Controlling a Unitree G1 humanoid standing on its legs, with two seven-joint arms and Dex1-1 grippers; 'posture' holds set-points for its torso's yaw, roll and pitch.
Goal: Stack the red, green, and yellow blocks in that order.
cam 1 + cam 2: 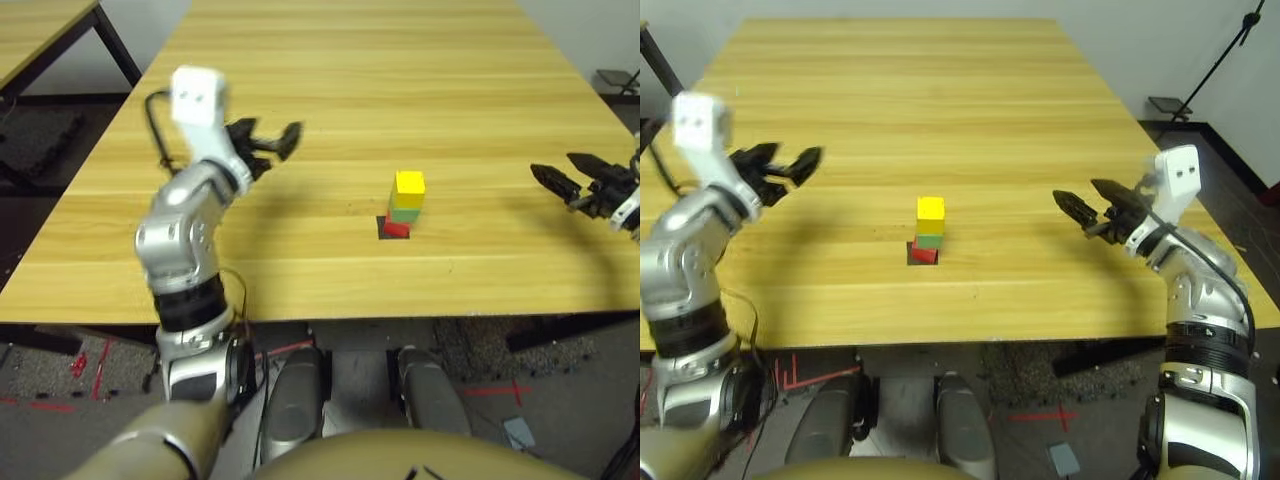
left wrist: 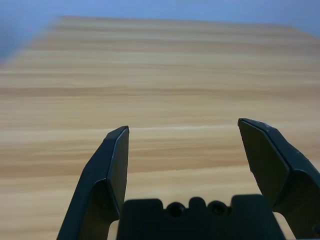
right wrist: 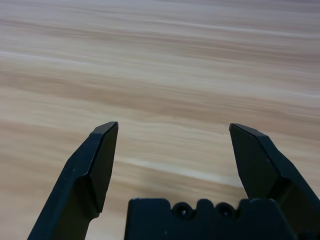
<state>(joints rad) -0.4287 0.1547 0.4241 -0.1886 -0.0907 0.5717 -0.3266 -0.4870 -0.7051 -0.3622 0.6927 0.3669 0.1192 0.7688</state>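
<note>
Near the middle of the table stands a small tower: the red block (image 1: 396, 228) at the bottom, the green block (image 1: 405, 210) on it, the yellow block (image 1: 409, 184) on top. The red block rests on a flat black patch (image 1: 384, 226). My left gripper (image 1: 270, 139) hovers open well to the left of the tower, holding nothing. My right gripper (image 1: 1082, 203) is open too, off to the right of the tower, with nothing between its fingers (image 3: 97, 160).
The wooden table (image 1: 340, 80) stretches far behind the tower. A second table (image 1: 40, 30) stands at the far left. A black stand's leg (image 1: 1225, 50) rises beyond the table's right side.
</note>
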